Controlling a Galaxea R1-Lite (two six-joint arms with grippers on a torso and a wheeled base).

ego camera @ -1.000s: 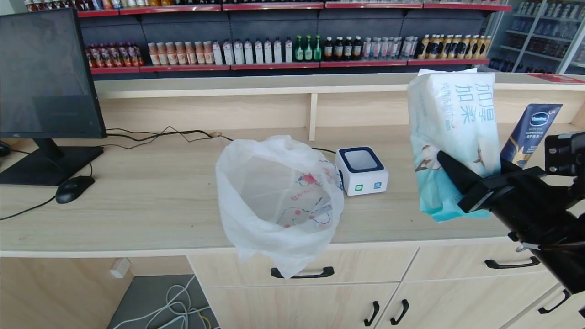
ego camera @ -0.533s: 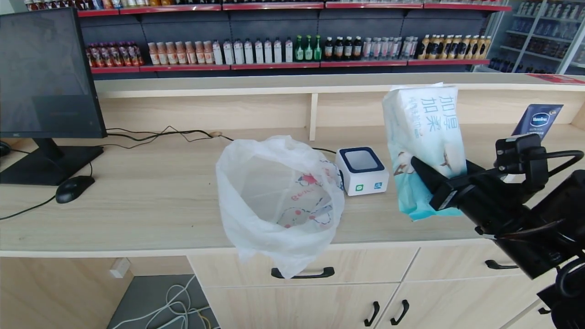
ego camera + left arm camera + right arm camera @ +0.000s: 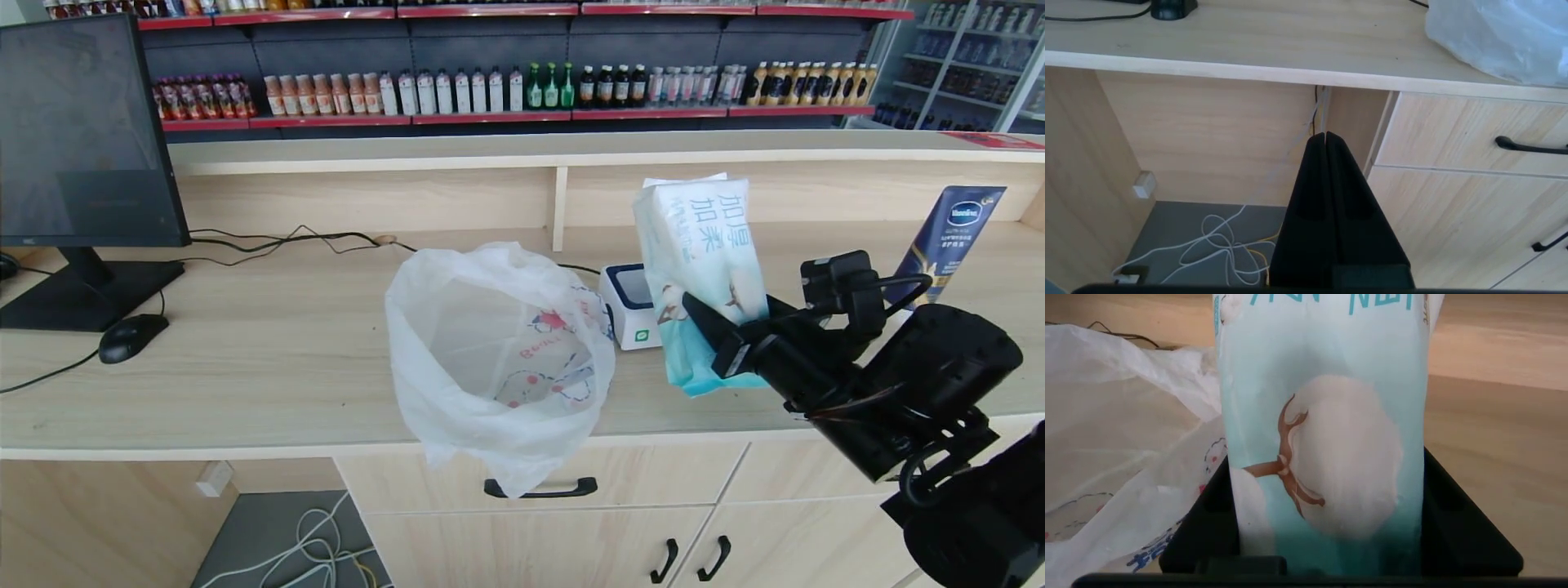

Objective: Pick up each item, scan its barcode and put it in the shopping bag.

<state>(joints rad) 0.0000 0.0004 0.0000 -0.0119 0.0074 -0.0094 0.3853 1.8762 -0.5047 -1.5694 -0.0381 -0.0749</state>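
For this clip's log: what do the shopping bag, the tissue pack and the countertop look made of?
Shopping bag: thin, translucent white plastic film, crumpled, with its print showing through.
Tissue pack: soft printed plastic wrap with a slight sheen; the contents are unseen.
Countertop: matte, pale wood grain; whether it is solid wood or laminate cannot be told.

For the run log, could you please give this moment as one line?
phase: scan | right gripper: shut on tissue pack, at scanner | left gripper: shut | shopping bag: open
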